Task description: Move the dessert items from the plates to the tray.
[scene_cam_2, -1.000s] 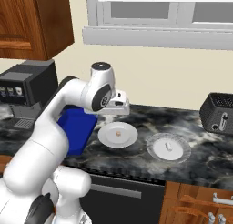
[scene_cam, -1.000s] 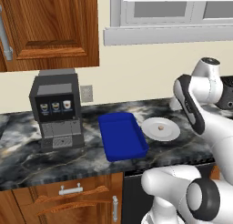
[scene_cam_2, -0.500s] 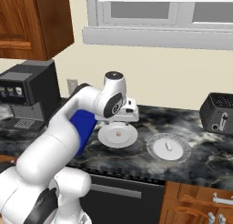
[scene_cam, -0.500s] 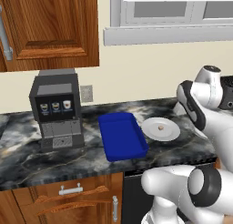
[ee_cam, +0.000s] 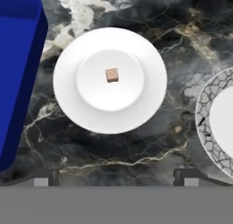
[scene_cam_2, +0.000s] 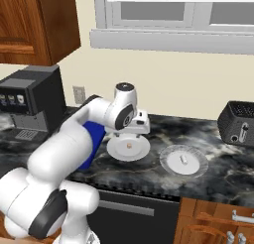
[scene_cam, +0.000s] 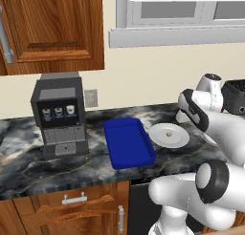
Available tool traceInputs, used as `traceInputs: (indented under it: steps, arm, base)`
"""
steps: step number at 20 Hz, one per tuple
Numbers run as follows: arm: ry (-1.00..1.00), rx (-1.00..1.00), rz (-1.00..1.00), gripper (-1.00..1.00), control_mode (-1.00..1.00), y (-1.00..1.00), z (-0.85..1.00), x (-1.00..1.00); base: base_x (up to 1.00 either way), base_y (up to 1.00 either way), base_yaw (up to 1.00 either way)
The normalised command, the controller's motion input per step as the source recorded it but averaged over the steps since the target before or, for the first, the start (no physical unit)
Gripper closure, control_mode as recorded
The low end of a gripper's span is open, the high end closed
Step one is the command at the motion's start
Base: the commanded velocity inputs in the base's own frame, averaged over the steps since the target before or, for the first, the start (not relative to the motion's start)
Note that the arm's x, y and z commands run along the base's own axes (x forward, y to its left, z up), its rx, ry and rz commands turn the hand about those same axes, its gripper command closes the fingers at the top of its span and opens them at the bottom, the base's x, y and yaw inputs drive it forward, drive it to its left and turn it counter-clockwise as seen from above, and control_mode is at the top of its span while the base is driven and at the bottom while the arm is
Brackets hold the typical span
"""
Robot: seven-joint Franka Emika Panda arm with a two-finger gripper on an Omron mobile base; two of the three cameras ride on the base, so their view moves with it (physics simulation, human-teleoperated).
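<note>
From the left, we saw the blue tray (scene_cam: 128,144) beside the white plate (scene_cam: 169,135). From the right, a white stick (scene_cam_2: 183,159) lay on the grey plate (scene_cam_2: 184,161). Our open fingers (ee_cam: 116,178) hung above the brown cube (ee_cam: 112,75) on the white plate

Two base cameras flank the arm, sharing the white plate (scene_cam: 168,135); the hand camera looks straight down, closer.

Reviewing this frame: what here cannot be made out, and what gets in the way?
- Grey plate, hand view: cut off by the right edge, so its white stick is out of frame there.
- Tray, right base view: mostly hidden behind the arm.
- Gripper, hand view: just the fingertips show, set wide apart.
</note>
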Motion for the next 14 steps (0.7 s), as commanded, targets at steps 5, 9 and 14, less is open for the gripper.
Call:
traceInputs:
  steps: [5,9,14]
  arm:
    - [-0.01,0.0,0.0,-1.0,-1.0,0.12,-0.18,0.29]
    - [-0.01,0.0,0.0,-1.0,-1.0,0.17,-0.1,0.27]
    - [0.0,0.0,0.0,-1.0,-1.0,0.1,-0.13,0.35]
  base:
    - [0.0,0.0,0.0]
    - [0.0,0.0,0.0]
    - [0.0,0.0,0.0]
